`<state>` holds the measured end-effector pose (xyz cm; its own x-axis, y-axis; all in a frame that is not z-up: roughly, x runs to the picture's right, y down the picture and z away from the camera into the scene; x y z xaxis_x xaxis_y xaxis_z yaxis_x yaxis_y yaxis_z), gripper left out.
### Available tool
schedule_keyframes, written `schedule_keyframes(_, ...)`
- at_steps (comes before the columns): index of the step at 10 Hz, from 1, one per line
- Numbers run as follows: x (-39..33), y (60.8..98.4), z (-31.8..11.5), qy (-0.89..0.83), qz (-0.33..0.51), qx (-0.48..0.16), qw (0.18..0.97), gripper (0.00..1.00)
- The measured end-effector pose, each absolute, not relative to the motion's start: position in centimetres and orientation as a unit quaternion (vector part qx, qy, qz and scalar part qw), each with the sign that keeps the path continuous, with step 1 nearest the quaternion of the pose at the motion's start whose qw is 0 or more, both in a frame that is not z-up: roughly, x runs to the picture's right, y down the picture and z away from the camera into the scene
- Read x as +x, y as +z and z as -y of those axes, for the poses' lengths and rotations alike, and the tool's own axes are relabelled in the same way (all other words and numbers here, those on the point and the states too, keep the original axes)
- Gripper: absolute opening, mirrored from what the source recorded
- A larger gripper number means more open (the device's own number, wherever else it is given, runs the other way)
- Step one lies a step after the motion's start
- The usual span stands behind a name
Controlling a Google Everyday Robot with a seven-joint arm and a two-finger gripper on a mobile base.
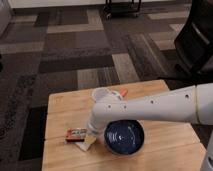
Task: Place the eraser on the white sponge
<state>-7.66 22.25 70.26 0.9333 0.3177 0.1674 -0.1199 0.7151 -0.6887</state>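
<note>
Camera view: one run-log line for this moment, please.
gripper: low, holding eraser | eraser: in gripper, over sponge | white sponge: partly hidden | blue bowl: right | placement: not done

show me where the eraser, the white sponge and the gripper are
eraser (76, 134), camera view, middle of its top face.
white sponge (86, 144), camera view, visible corner beside the arm.
gripper (92, 131), camera view, arm's end just above the sponge, holding the eraser.
</note>
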Motion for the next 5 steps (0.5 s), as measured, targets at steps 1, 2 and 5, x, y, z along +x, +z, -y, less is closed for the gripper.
schedule_keyframes(1, -7.5, 70.4, -22.4, 0.118, 0.133, -0.361, 0.916, 0.0)
schedule_keyframes(2, -7.3, 70.5, -22.7, 0.114, 0.126, -0.364, 0.916, 0.0)
schedule_keyframes(5, -6.8, 71.0, -23.6, 0.089, 0.102, -0.372, 0.918, 0.0)
